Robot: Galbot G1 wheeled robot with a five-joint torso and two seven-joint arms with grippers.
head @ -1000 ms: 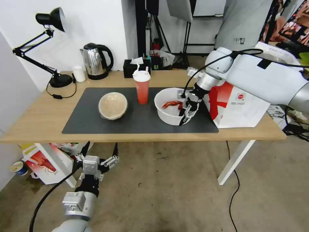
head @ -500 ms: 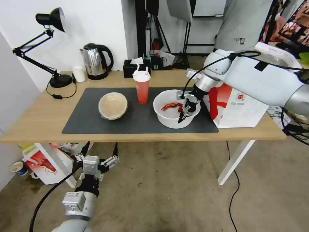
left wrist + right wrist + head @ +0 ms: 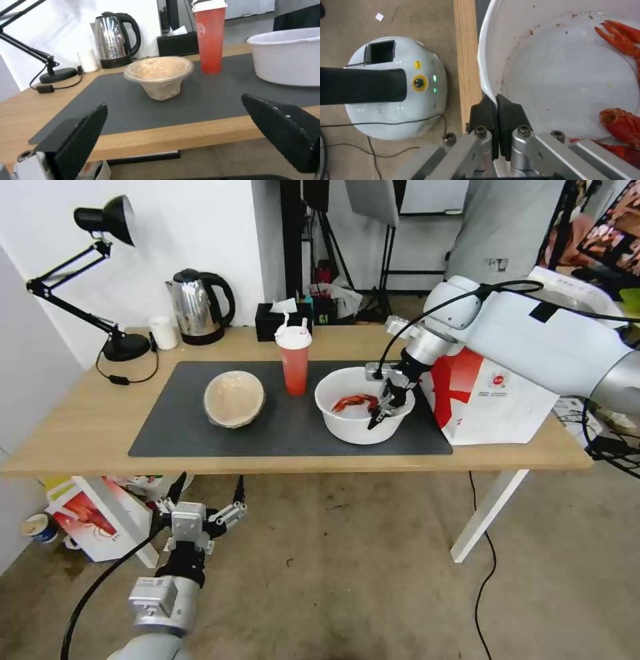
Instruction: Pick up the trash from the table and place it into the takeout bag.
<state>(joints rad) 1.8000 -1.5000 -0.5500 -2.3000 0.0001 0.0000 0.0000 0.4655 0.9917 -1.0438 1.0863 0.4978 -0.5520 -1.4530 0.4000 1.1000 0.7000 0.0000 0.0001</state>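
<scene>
A: Where's the right claw (image 3: 378, 415)?
B: Clenched on the rim of the white bowl (image 3: 347, 427), which sits on the mat (image 3: 200, 440) on the surface (image 3: 80, 427), just beside the bag (image 3: 497, 403). Red scraps (image 3: 620, 125) lie inside.
A: And the left claw (image 3: 203, 499)?
B: Released, in front of the surface edge.

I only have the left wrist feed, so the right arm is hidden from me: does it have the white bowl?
Observer: Yes. The right gripper is shut on the white bowl, pinching its rim.
Operator: Which side of the rim?
Observer: The side nearest the takeout bag, which stands on the table just beyond it.
Operator: Anything inside the bowl?
Observer: Red shellfish scraps lie on its bottom.
Operator: And my own gripper?
Observer: The left gripper is open in front of the table's front edge.
</scene>
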